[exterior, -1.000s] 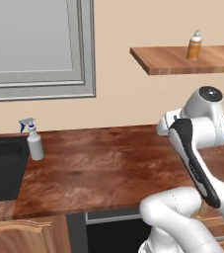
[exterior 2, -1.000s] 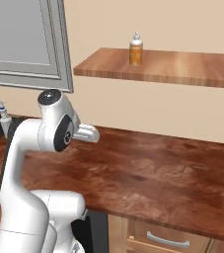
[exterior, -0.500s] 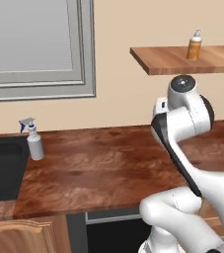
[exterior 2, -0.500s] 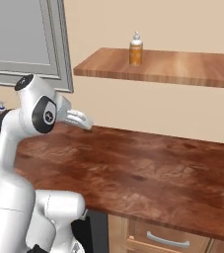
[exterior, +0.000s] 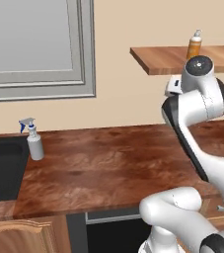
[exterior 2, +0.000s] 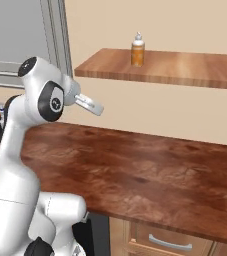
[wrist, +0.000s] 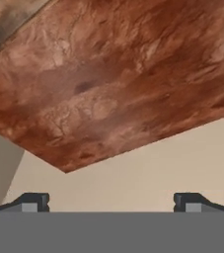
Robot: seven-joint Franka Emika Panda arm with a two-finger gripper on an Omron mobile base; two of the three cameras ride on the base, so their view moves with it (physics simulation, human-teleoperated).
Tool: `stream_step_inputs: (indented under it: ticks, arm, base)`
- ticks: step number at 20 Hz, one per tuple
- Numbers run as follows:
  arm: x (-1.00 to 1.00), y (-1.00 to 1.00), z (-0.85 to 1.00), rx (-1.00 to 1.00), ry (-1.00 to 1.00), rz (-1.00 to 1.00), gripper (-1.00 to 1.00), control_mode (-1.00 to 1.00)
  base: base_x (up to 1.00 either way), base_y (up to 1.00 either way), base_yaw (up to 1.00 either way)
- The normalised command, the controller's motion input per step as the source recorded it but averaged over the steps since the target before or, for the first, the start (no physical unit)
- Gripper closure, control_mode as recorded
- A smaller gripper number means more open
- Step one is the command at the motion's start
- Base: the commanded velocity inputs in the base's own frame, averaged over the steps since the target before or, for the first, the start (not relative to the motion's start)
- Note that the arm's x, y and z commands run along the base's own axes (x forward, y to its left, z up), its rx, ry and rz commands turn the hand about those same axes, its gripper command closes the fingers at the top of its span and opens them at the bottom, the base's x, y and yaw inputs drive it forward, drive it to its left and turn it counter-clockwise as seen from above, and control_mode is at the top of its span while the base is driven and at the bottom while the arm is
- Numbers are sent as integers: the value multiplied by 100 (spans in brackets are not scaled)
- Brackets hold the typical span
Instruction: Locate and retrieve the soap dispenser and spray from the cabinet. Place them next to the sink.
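Your gripper (wrist: 111, 200) is spread wide and carries nothing: in the hand view its two dark fingertips (wrist: 30, 201) sit far apart at the bottom edge with bare wall between them, and the camera shows the reddish-brown countertop upside down. In the right base view the gripper (exterior 2: 91, 105) juts from the wrist toward 3 o'clock, below the shelf's front left corner and above the countertop (exterior 2: 135, 170), touching neither. The relation to settle is height: the soap dispenser (exterior 2: 138, 49) stands upright on top of the cabinet (exterior 2: 195, 67), at about 1 o'clock from the gripper, so you will probably need to rise past the board's front edge before reaching in. Its long axis is vertical, which suits a sideways pinch on the amber body under the pump. From the left base view the soap dispenser (exterior: 194, 45) shows just behind the arm's top joint, its base partly covered by it, and the gripper (exterior: 173, 86) is mostly hidden behind the arm, so judge spacing from the right side. The spray (exterior: 32, 139) already stands upright on the countertop (exterior: 108, 163) just beside the sink (exterior: 2, 168), at 9 o'clock and well apart from the gripper; the sink is cut off at the left edge.
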Motion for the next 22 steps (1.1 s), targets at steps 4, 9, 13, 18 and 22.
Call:
stream_step_inputs:
  ticks: [4, 9, 13, 18, 22]
  arm:
    - [-3, -36, 72, 4, -18, 0, -100, -100]
    - [-5, -24, 75, 1, -18, 0, -100, -100]
    - [11, 0, 62, -7, -5, 0, -100, -100]
    - [28, -1, 25, -8, 3, 2, -100, -100]
    - [29, -9, -4, 0, -2, 1, -100, -100]
  base:
    - [0, 0, 0]
    - [0, 0, 0]
    - [0, 0, 0]
    - [0, 0, 0]
    - [0, 0, 0]
